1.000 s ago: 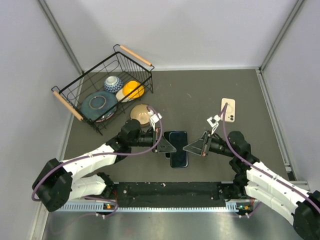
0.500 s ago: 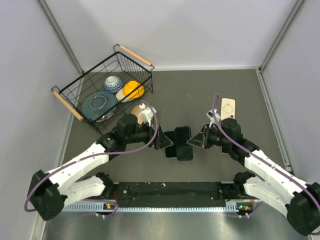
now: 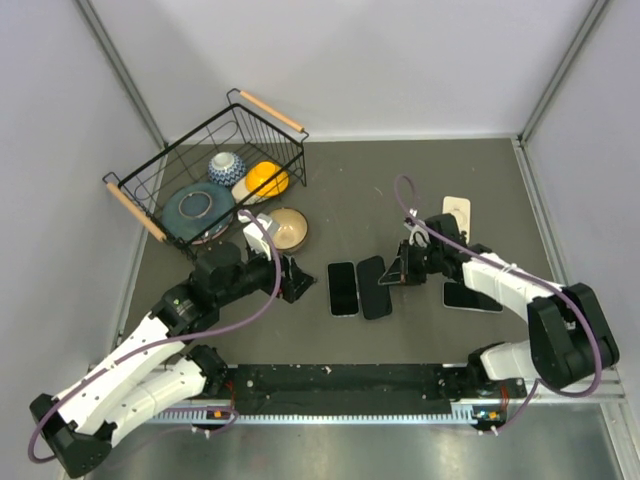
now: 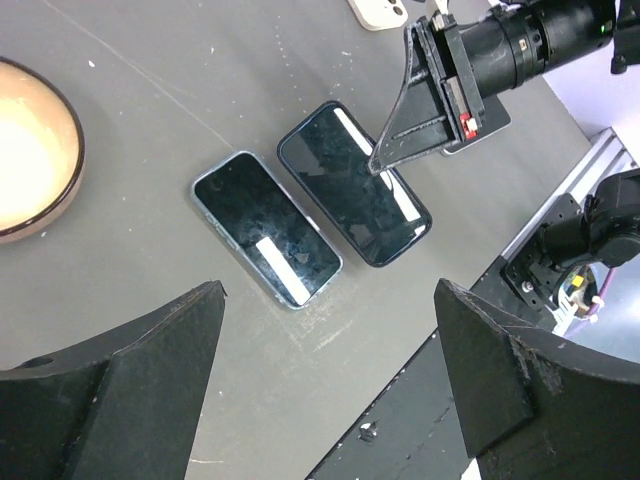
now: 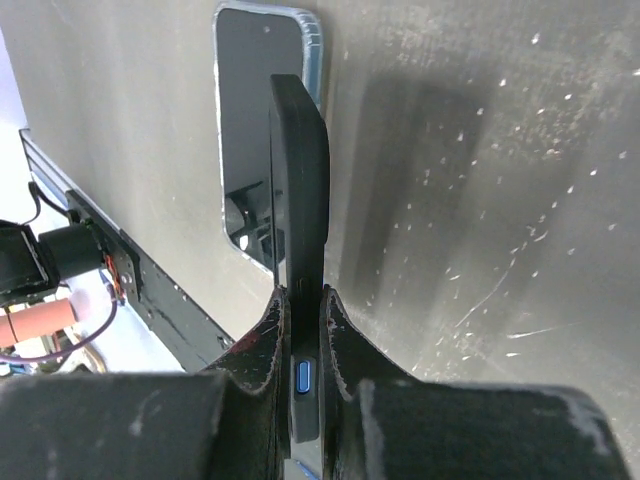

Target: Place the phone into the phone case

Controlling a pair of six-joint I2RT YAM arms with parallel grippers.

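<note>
Two phones are screen-up side by side at the table's middle, the right one held up off the table. The left phone (image 3: pixel 343 288) (image 4: pixel 265 228) (image 5: pixel 250 120) has a light-blue rim and lies flat and free. The right one is a dark navy-edged phone (image 3: pixel 375 287) (image 4: pixel 352 185) (image 5: pixel 300 180). My right gripper (image 3: pixel 392 273) (image 4: pixel 378 165) (image 5: pixel 303 295) is shut on its right long edge. My left gripper (image 3: pixel 297 281) (image 4: pixel 328 290) stands open to the left of both, holding nothing. A beige phone case (image 3: pixel 456 205) (image 4: pixel 378 10) lies at the back right. A dark flat slab (image 3: pixel 470 297) (image 4: pixel 490 115) lies partly under my right arm.
A black wire basket (image 3: pixel 165 165) at the back left holds a blue plate, a patterned bowl and an orange bowl. A tan bowl (image 3: pixel 285 228) (image 4: pixel 30 165) sits just in front of it, near my left arm. The black base rail (image 3: pixel 340 385) runs along the near edge.
My left gripper has opened and drawn back to the left. The dark phone, first over the light-blue one, is now held to its right. My right arm has swung toward the back.
</note>
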